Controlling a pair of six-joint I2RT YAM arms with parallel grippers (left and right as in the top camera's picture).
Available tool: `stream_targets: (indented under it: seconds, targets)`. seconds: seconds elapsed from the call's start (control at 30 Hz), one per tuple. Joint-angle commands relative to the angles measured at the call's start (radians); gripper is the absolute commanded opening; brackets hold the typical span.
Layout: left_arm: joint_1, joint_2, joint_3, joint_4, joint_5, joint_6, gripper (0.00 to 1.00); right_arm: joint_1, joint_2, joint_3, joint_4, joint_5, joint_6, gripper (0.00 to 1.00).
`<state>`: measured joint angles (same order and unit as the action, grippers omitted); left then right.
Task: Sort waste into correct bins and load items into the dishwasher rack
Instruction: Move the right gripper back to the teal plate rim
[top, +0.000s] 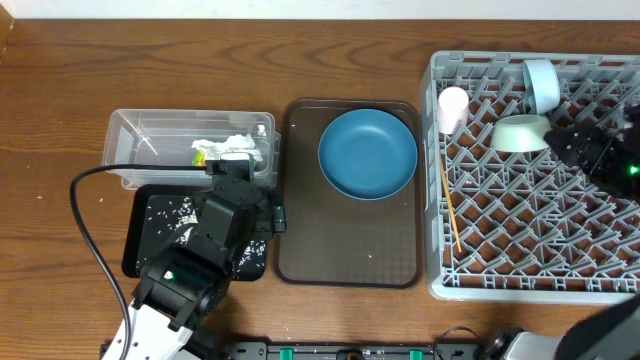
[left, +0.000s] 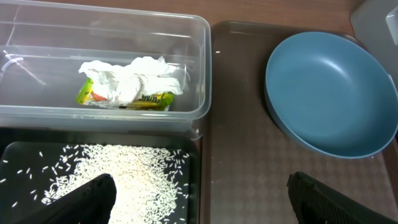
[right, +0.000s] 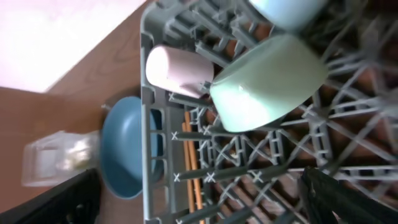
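The clear tub (top: 130, 135) holds the crumpled white napkin (left: 137, 78) and the yellow-green wrapper (left: 149, 101). The black tray (top: 140, 250) holds the rice grains (left: 124, 180). My left gripper (left: 199, 202) is open and empty over the black tray's right edge. The dark-blue plate (top: 367, 153) lies on the brown serving tray (top: 350, 255). The grey rack (top: 530, 270) holds the pale-green bowl (top: 520, 133), the white-pink cup (top: 452, 108), the light-blue bowl (top: 542, 85) and the chopsticks (top: 451, 212). My right gripper (right: 199, 199) is open and empty above the rack, just off the green bowl (right: 267, 81).
The wooden table (top: 60, 90) runs around all the containers. A black cable (top: 85, 235) loops from the left arm across the table's left side. The rack's upright pegs stand beneath the right gripper.
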<state>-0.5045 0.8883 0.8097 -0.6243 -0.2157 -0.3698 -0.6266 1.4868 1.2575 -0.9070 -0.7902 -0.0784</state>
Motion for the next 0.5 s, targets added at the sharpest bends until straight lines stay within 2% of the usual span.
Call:
stream_targets:
  seconds: [0.0,0.17,0.37,0.47]
  targets:
    - [0.004,-0.001,0.019,0.0,-0.002,-0.01,0.91,0.055,-0.1,0.005,0.004,0.138,0.02,0.99]
    - [0.004,-0.001,0.019,0.0,-0.002,-0.009,0.91,0.189,-0.2,0.005,0.004,0.213,0.008,0.99]
    - [0.004,-0.001,0.019,0.0,-0.002,-0.01,0.91,0.465,-0.222,0.004,0.001,0.3,0.011,0.99]
    - [0.004,-0.001,0.019,0.0,-0.002,-0.009,0.91,0.602,-0.212,0.004,-0.005,0.401,0.065,0.99]
